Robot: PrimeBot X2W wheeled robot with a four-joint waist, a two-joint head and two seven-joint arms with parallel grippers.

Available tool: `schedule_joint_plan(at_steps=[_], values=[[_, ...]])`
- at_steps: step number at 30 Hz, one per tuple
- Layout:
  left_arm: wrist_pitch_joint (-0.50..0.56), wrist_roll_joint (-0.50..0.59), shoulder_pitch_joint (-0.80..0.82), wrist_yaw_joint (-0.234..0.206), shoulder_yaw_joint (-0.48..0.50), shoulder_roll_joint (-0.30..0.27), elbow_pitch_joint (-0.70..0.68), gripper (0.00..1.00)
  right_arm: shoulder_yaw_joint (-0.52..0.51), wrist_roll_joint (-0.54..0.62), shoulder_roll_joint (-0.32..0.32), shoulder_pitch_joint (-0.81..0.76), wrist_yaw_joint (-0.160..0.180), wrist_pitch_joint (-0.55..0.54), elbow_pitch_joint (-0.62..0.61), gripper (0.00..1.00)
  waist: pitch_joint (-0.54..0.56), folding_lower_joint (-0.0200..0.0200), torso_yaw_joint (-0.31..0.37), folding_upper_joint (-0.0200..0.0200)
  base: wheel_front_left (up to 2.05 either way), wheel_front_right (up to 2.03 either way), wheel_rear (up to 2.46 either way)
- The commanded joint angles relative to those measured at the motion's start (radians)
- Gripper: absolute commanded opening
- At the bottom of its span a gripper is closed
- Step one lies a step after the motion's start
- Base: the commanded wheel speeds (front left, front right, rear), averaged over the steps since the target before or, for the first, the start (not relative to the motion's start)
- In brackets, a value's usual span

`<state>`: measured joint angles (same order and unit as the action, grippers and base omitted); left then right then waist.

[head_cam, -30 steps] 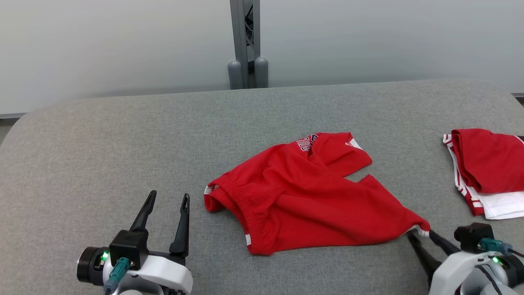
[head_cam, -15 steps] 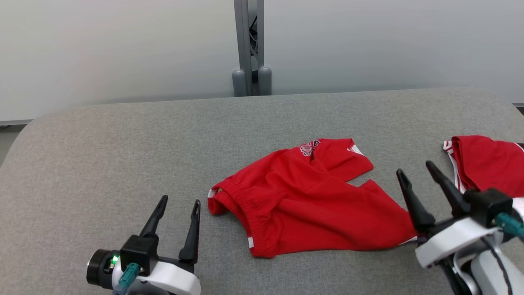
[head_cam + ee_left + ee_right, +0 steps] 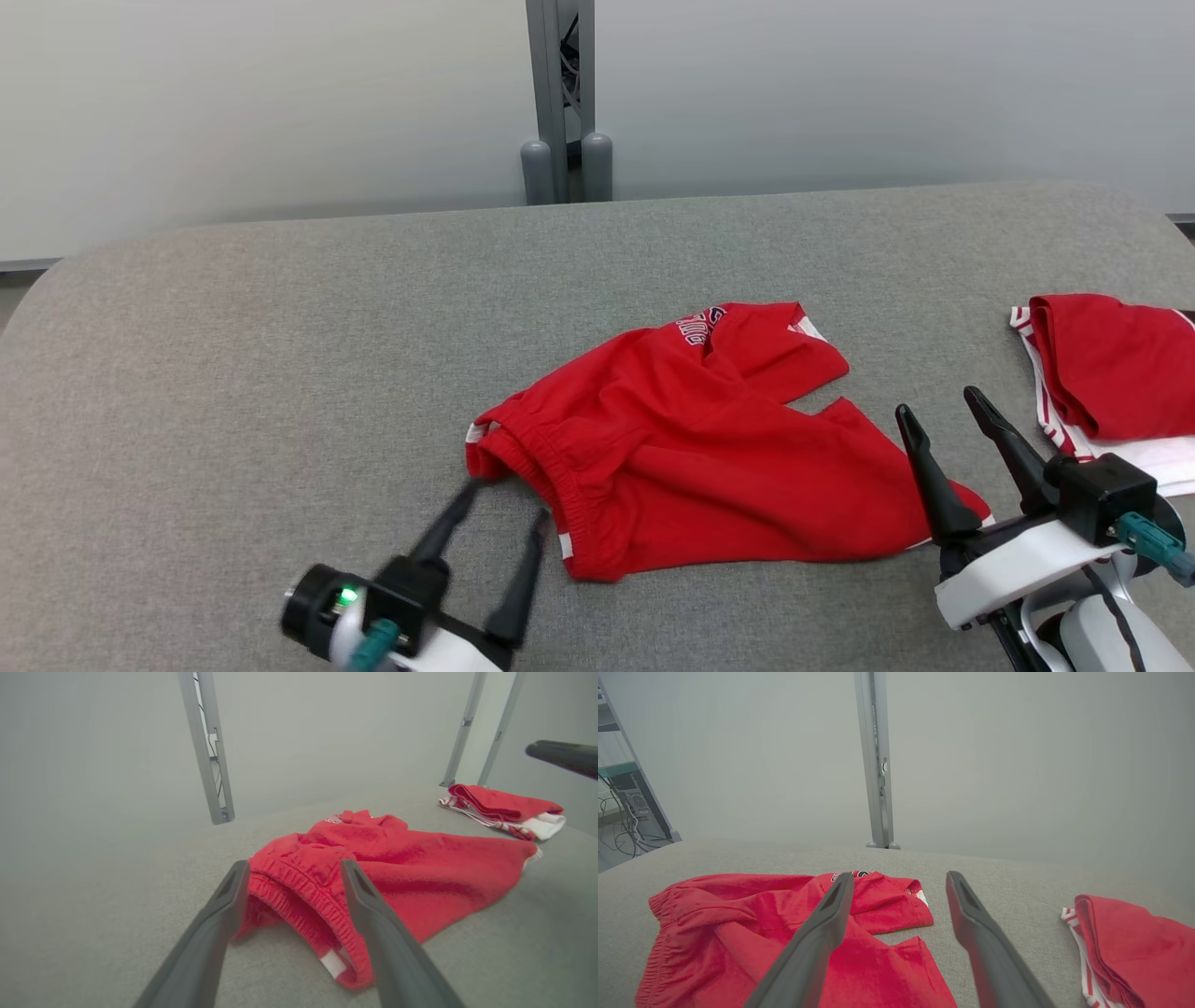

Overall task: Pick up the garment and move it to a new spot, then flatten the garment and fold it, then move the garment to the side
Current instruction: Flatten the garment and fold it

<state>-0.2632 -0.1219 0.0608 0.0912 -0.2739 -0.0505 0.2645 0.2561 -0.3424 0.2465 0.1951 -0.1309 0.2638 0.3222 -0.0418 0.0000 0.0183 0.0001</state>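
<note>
Now we have the red shorts lying crumpled near the middle of the grey padded table, with the waistband toward our left and the two legs toward our right, the far leg rumpled against the near one. Both our grippers stand wide open and hold nothing. Our left gripper is moving well above the table, just beside the waistband's near corner; in the left wrist view the bunched elastic shows between its fingers. Our right gripper hovers by the near leg's hem, apart from the cloth as far as we can tell. A second garment, folded red and white, lies well to the right.

We judge the step in hand to be flattening. To do it well, we should slide one left finger under the elastic edge, so that we pinch the whole band and not a single layer, and take the hem corner with the right likewise. Then we pull both apart gently, low along the table, until the wrinkles go. The rumpled far leg will need its own tug.
</note>
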Motion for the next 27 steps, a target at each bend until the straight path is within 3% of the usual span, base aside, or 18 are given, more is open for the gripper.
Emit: schedule_joint_plan(at_steps=[1, 5, 9, 27], values=[[0.000, 0.042, 0.017, 0.028, -0.081, -0.025, 0.044, 1.00, -0.005, 0.008, 0.000, 0.004, 0.000, 0.001, -0.001, 1.00, -0.012, 0.0000, 0.007, -0.0001, 0.00, 0.00, 0.00], [0.000, 0.029, 0.054, 0.040, -0.235, -0.060, 0.116, 1.00, -0.002, 0.010, -0.004, 0.015, 0.000, 0.001, 0.006, 1.00, -0.028, 0.0000, 0.020, -0.0001, 0.00, 0.00, 0.00], [0.000, -0.032, 0.091, 0.039, -0.312, -0.095, 0.163, 1.00, -0.004, 0.010, -0.008, 0.021, 0.000, 0.001, 0.013, 1.00, -0.042, 0.0000, 0.033, -0.0001, 0.00, 0.00, 0.00], [0.000, -0.113, 0.204, 0.039, -0.396, -0.098, 0.338, 1.00, -0.001, 0.003, -0.017, 0.045, 0.000, 0.001, 0.028, 1.00, -0.089, 0.0000, 0.069, -0.0001, 0.00, 0.00, 0.00]])
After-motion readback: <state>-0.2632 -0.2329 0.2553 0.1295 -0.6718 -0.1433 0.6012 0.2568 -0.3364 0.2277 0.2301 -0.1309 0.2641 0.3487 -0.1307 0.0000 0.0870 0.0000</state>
